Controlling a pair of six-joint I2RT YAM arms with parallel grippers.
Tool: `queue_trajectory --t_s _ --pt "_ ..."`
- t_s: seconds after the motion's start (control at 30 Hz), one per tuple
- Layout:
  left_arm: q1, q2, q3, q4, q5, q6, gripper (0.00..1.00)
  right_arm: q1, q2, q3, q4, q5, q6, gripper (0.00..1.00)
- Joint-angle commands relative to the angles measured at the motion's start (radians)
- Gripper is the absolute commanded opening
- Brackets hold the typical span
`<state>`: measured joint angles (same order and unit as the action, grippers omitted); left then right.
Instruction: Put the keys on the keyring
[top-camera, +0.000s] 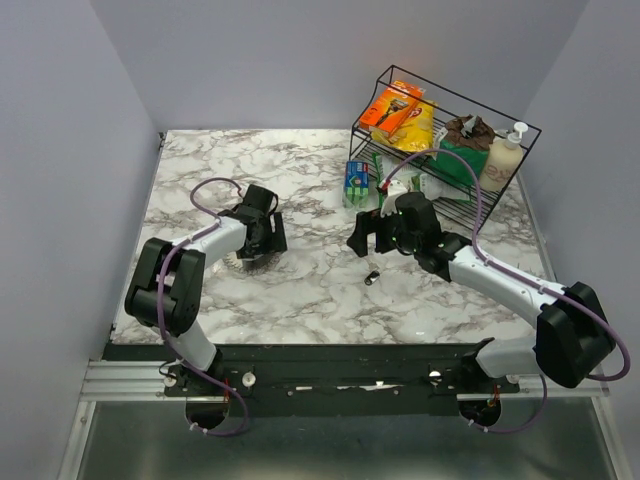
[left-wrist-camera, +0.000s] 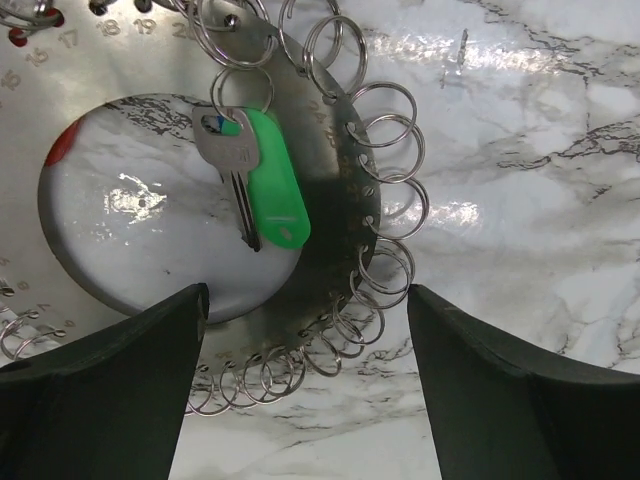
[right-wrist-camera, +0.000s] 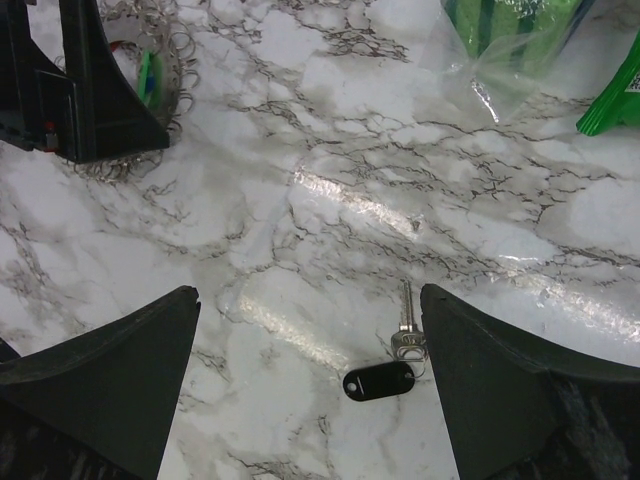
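The keyring is a flat silver numbered disc with a big round hole, edged with many small wire split rings. It lies on the marble under my left gripper, which is open and empty with its fingers straddling the disc's rim. One silver key with a green tag hangs on one split ring. The keyring also shows in the top view and in the right wrist view. A loose silver key with a black tag lies on the table, also seen from above. My right gripper is open above it, its right finger close to the key.
A black wire rack with packets and a pump bottle stands at the back right. A blue-green pack stands beside it. Green bags lie ahead of my right gripper. The left gripper shows at the upper left of the right wrist view.
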<state>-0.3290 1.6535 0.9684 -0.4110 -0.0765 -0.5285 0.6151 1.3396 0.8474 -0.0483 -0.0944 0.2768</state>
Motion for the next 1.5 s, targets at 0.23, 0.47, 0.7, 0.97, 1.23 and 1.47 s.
queue_trajectory --t_s 0.23,0.47,0.7,0.97,1.23,1.47 --pt "-0.025 0.040 -0.020 0.057 0.058 -0.010 0.84 0.005 0.007 -0.024 -0.019 0.004 -0.010 1.00" --pt "-0.064 0.058 -0.022 0.086 0.121 -0.031 0.81 0.003 0.010 -0.027 -0.021 -0.004 -0.008 1.00" --pt "-0.122 0.091 -0.016 0.101 0.159 -0.030 0.77 0.005 0.015 -0.028 -0.021 -0.014 -0.010 1.00" --pt "-0.160 0.065 -0.059 0.205 0.293 -0.073 0.77 0.005 0.027 -0.021 -0.018 -0.051 -0.019 1.00" --pt "-0.131 -0.055 0.078 0.027 0.212 0.002 0.84 0.005 0.027 -0.013 -0.010 -0.087 -0.030 1.00" --pt "-0.026 -0.191 0.093 -0.037 0.230 0.029 0.87 0.005 0.092 0.030 0.025 -0.160 -0.024 1.00"
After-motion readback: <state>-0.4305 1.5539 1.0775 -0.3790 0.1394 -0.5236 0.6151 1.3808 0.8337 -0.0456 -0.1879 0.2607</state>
